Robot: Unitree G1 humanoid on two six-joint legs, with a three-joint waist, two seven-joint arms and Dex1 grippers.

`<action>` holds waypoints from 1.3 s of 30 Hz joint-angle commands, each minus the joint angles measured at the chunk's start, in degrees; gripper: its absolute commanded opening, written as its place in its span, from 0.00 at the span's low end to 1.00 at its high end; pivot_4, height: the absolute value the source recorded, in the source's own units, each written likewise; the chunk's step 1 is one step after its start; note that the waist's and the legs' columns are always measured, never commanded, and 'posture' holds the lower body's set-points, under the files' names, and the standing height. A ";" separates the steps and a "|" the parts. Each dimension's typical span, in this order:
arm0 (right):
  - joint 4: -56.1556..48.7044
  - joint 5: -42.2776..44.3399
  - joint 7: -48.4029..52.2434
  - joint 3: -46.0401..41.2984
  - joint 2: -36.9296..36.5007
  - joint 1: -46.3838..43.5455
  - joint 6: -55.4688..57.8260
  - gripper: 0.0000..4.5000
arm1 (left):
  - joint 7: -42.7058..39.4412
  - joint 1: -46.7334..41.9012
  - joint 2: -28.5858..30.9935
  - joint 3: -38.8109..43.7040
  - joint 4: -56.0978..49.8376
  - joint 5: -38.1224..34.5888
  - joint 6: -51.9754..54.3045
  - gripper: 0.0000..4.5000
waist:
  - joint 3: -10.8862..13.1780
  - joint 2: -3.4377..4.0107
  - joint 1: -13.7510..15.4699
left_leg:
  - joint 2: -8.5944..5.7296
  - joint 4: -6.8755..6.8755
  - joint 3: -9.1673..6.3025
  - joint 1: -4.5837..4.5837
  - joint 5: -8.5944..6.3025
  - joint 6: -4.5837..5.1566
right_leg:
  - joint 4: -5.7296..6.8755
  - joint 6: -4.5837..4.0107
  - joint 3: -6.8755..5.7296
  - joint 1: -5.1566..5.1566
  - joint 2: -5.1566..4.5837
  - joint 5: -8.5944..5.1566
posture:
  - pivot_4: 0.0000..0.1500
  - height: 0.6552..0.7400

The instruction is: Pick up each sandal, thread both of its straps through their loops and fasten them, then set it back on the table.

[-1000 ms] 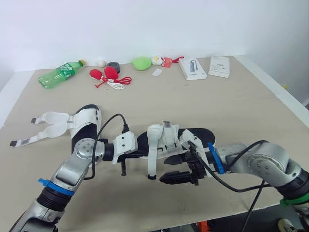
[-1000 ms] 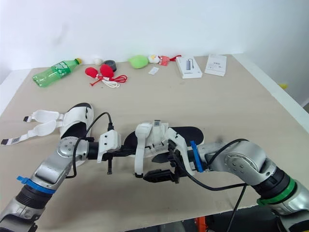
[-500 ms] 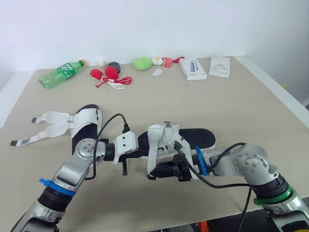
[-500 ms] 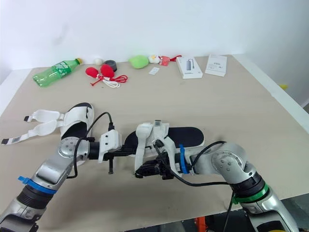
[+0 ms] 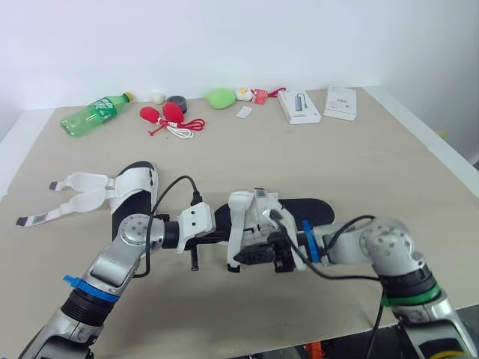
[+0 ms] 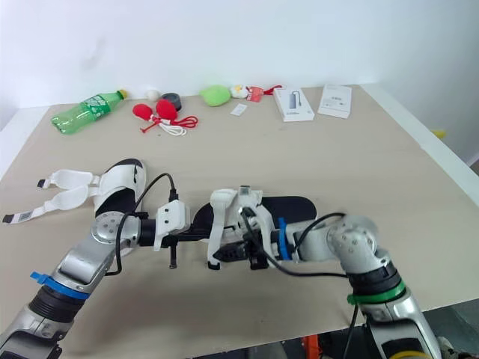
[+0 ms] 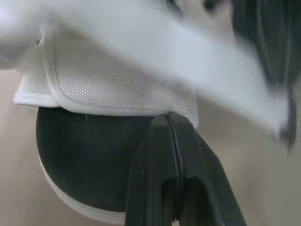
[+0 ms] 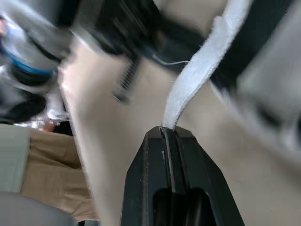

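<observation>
White strap pinched, black sole gripped

Black-soled and white-strapped, there are two sandals out. The near sandal (image 5: 315,212) sits between the two arms, well back from the front edge of the table (image 5: 374,164); I cannot tell whether it rests on the top or hangs just above it. The left gripper (image 7: 168,117) has its two black fingers closed tight together where the white mesh upper meets the sole. The right gripper (image 8: 165,130) is clamped just as tight on the tip of one strap (image 8: 202,70), which runs up from the fingers to the shoe.

The second sandal (image 5: 133,193) lies flat on the robot's left, apart from the first, its two straps splayed out unfastened toward the table's left edge.

Along the far edge runs a row of oddments: one green bottle (image 5: 93,114) on its side, a red pair of bulbs (image 5: 166,114) with a cord, one dark roll (image 5: 177,102), one green lump (image 5: 219,97), and two white boxes (image 5: 298,106).

Between that row and the sandals the top is a broad bare band, and the whole right side is open too.
</observation>
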 commanded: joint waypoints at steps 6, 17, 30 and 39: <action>10.33 -9.03 10.12 1.46 -1.76 -13.10 1.34 0.02 | -0.30 -1.13 -0.42 -0.77 1.19 0.87 -1.44 0.00 | -0.01 -0.01 0.02 | 0.00 -0.05 -0.03 -0.05 0.01 0.03 | -0.03 -0.04 -0.01 -0.03 0.04 -0.03 | 1.00 1.00; 18.12 -23.28 22.74 7.82 -0.78 -17.98 0.07 0.02 | 0.04 -1.36 -1.22 -1.05 2.05 1.08 -2.51 0.00 | -0.01 -0.01 0.02 | -0.01 -0.05 -0.03 -0.25 0.00 0.05 | -0.08 -0.01 -0.03 -0.18 0.02 -0.02 | 1.00 1.00; 19.99 -23.80 23.31 3.15 2.10 -18.74 11.65 0.02 | 0.36 -0.60 -1.01 -1.11 1.40 1.13 -2.49 0.00 | -0.01 -0.01 0.02 | 0.00 -0.06 -0.04 -0.26 0.00 0.05 | -0.07 -0.02 -0.05 -0.19 0.02 -0.03 | 1.00 1.00; 20.59 -26.19 21.94 4.32 2.74 -17.01 11.71 0.02 | 0.44 -0.53 -1.01 -1.24 1.30 1.39 -2.58 0.00 | -0.01 -0.01 0.01 | 0.00 -0.07 -0.04 -0.25 0.00 0.05 | -0.08 -0.02 -0.05 -0.18 0.02 -0.03 | 1.00 1.00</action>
